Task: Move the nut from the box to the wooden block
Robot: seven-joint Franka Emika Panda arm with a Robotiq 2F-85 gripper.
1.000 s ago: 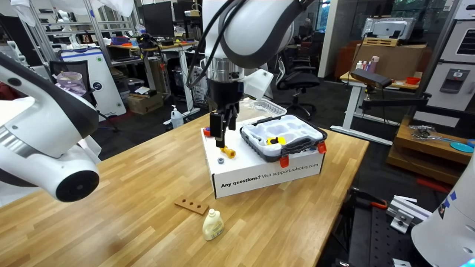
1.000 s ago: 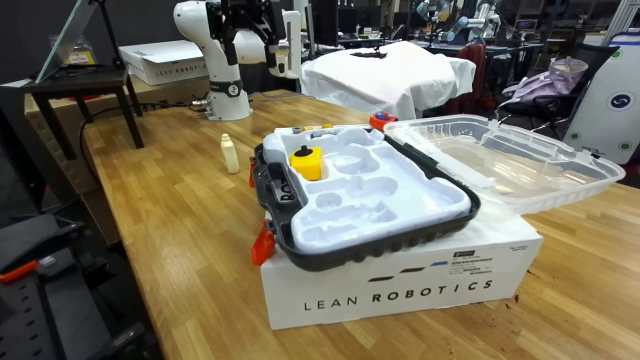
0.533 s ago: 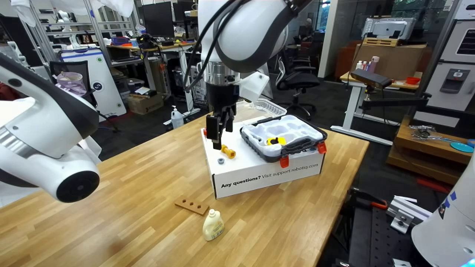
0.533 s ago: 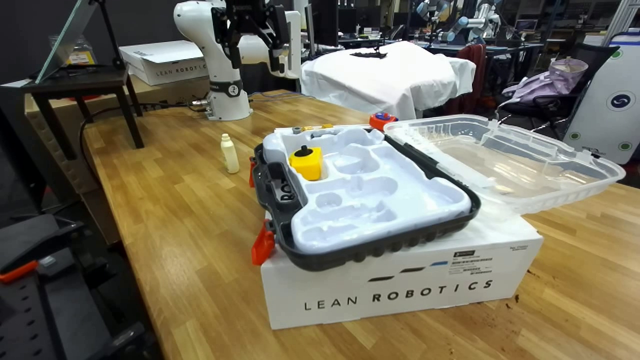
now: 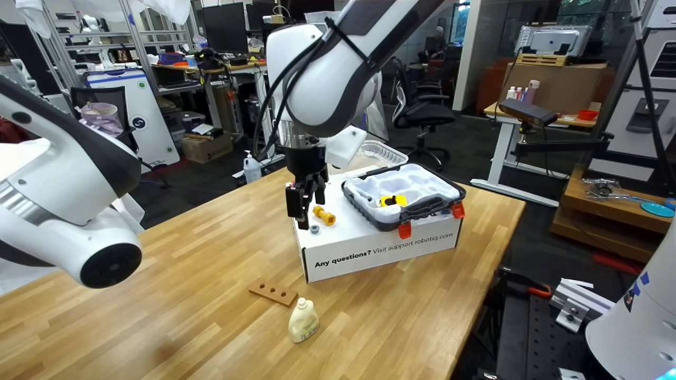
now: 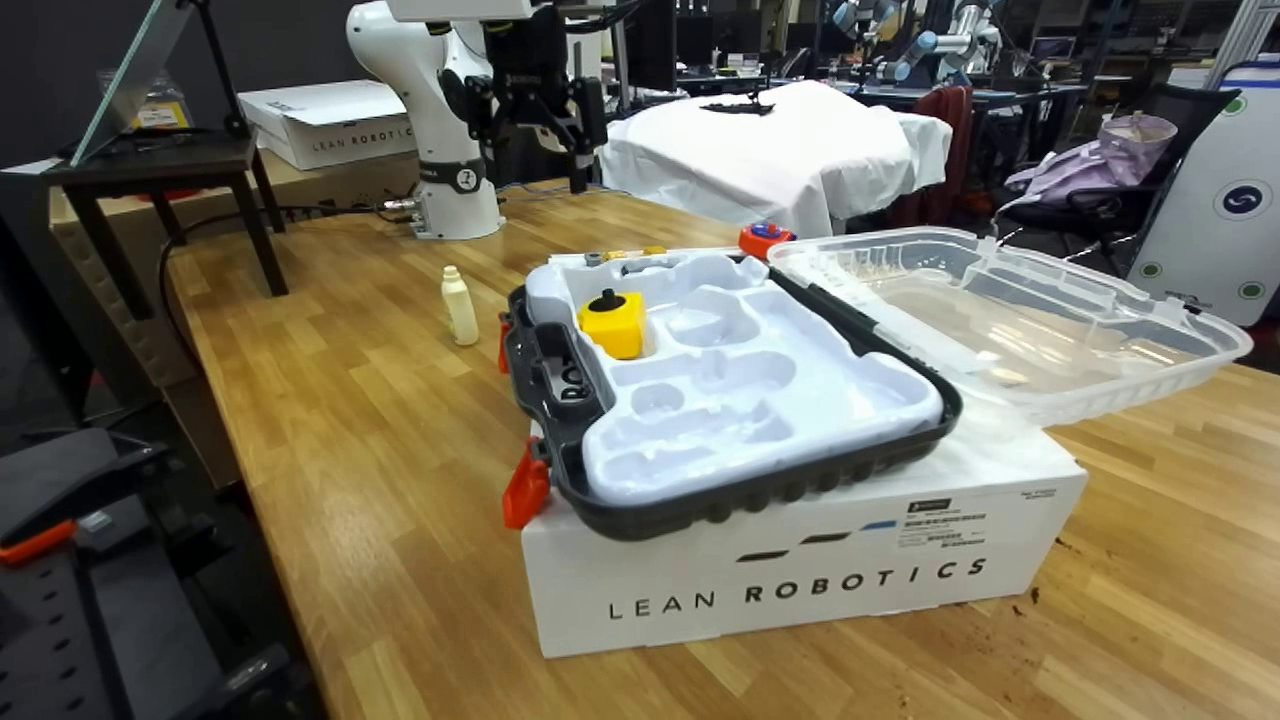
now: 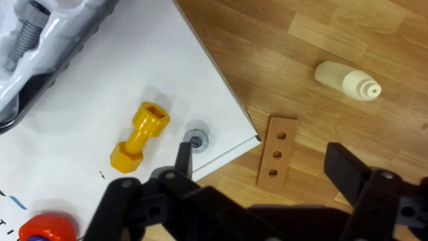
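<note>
The nut (image 5: 315, 229) is a small grey ring. It lies on the white box (image 5: 380, 258) near a corner, and shows in the wrist view (image 7: 199, 142) close to one fingertip. The box also shows in the wrist view (image 7: 97, 83) and in an exterior view (image 6: 800, 600). The wooden block (image 5: 273, 292), a thin brown strip with three holes, lies flat on the table beyond the box corner; the wrist view shows it (image 7: 277, 147) between the fingers. My gripper (image 5: 311, 214) is open and empty above the box edge, as the wrist view also shows (image 7: 259, 149).
A yellow bolt (image 7: 138, 139) lies near the nut. An open case (image 6: 770, 390) with a yellow piece (image 6: 613, 325) sits on the box. A red piece (image 6: 765, 241) lies behind it. A cream bottle (image 5: 303, 320) stands near the block. Another robot arm (image 5: 68, 211) reaches over the table.
My gripper has moved lower in both exterior views, leftward in one and rightward in another, and stays open. The nut, box and wooden block have not moved.
</note>
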